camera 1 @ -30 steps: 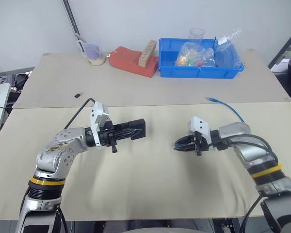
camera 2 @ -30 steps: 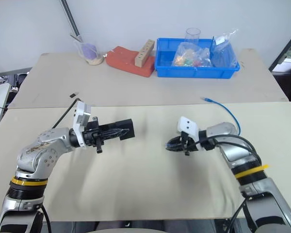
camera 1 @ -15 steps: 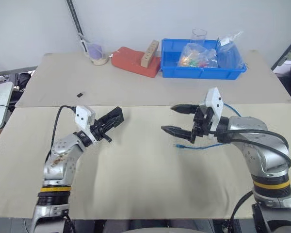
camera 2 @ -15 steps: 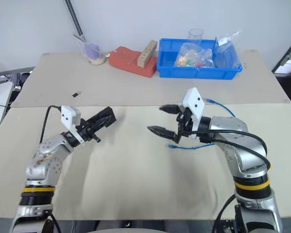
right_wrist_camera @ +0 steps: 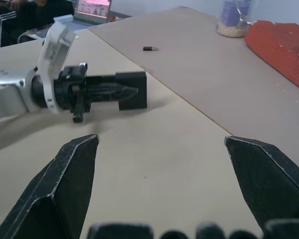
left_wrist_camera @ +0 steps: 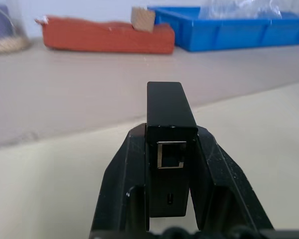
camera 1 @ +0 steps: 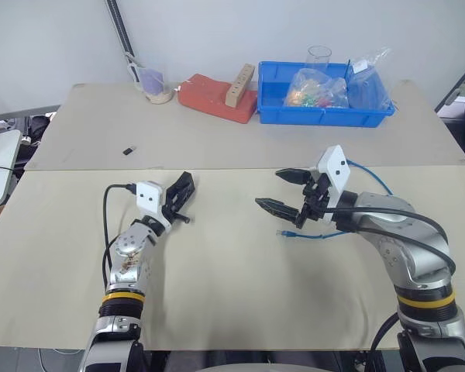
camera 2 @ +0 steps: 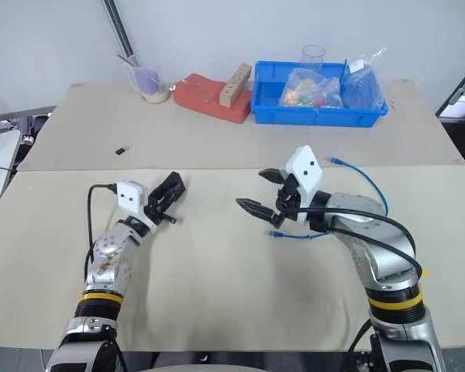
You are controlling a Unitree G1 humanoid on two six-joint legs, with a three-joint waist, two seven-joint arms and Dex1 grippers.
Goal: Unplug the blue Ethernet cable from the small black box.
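Note:
The small black box (left_wrist_camera: 165, 115) sits between the fingers of my left gripper (camera 1: 182, 195), which is shut on it just above the table at the left. Its port (left_wrist_camera: 170, 154) faces the left wrist camera and is empty. The blue Ethernet cable (camera 1: 319, 234) lies loose on the table at the right. One clear plug (camera 1: 283, 232) points toward the middle and the other end (camera 2: 332, 160) lies farther back. My right gripper (camera 1: 270, 188) hovers over the near plug, open wide with nothing between its fingers. The right wrist view looks across at the box (right_wrist_camera: 133, 90) in the left gripper.
A blue bin (camera 1: 325, 111) with bags and a clear cup stands at the back. Beside it are a red block (camera 1: 209, 97) carrying a wooden piece and a small cup (camera 1: 153, 84). A tiny black stick piece (camera 1: 129, 150) lies on the far table, behind the seam.
My right gripper went from shut on the cable's plug to wide open and rose; the cable now lies on the table. My left arm lowered and drew in with the box.

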